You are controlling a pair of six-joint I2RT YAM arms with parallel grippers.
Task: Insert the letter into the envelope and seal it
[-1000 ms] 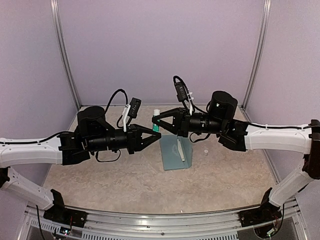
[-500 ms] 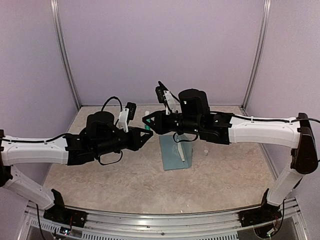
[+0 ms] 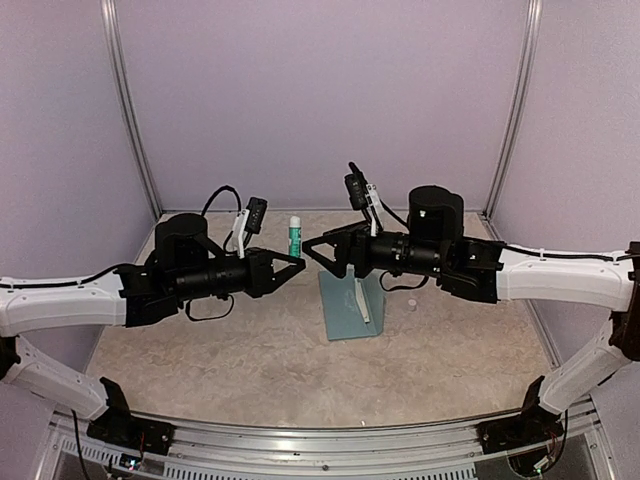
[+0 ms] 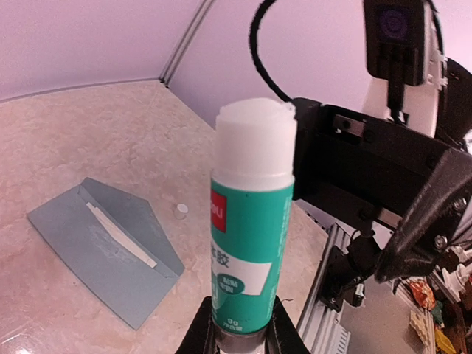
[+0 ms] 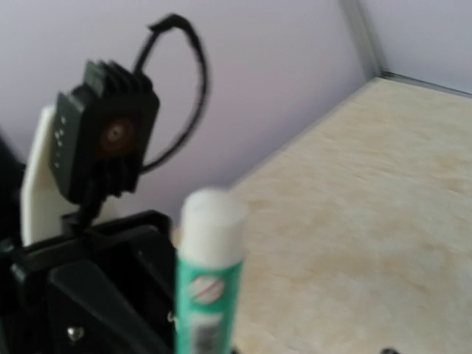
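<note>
**A:** Where does the envelope [image 3: 348,308] lie, and how would it handle?

**B:** It lies flat on the table [image 3: 200,350], near the middle and a little toward the right edge, well below both grippers. Its pointed flap appears to be folded open. A white strip [image 4: 122,236] runs along the fold; whether that is the letter's edge or a gum line cannot be told. The envelope is thin paper, so it is likely light, limp and easily creased, and it may slide on the smooth tabletop if pushed. The best hold is probably a pinch at a free edge or the flap tip, with the body pressed down against the table.

**A:** How does the left gripper [image 3: 296,263] stand?

**B:** Its fingers [image 4: 205,333] are drawn in and pinch the base of a glue stick [image 3: 294,236], which it holds upright in the air above the table, white end up.

**A:** And the right gripper [image 3: 318,255]?

**B:** Its fingers are spread wide and it carries nothing. It faces the left gripper, just beside the glue stick but apart from it.

**A:** Is anything else near the envelope?

**B:** A small white disc [image 3: 411,303] lies on the table just off the envelope's right side. It may be the stick's cap, but it is too small to tell.
</note>
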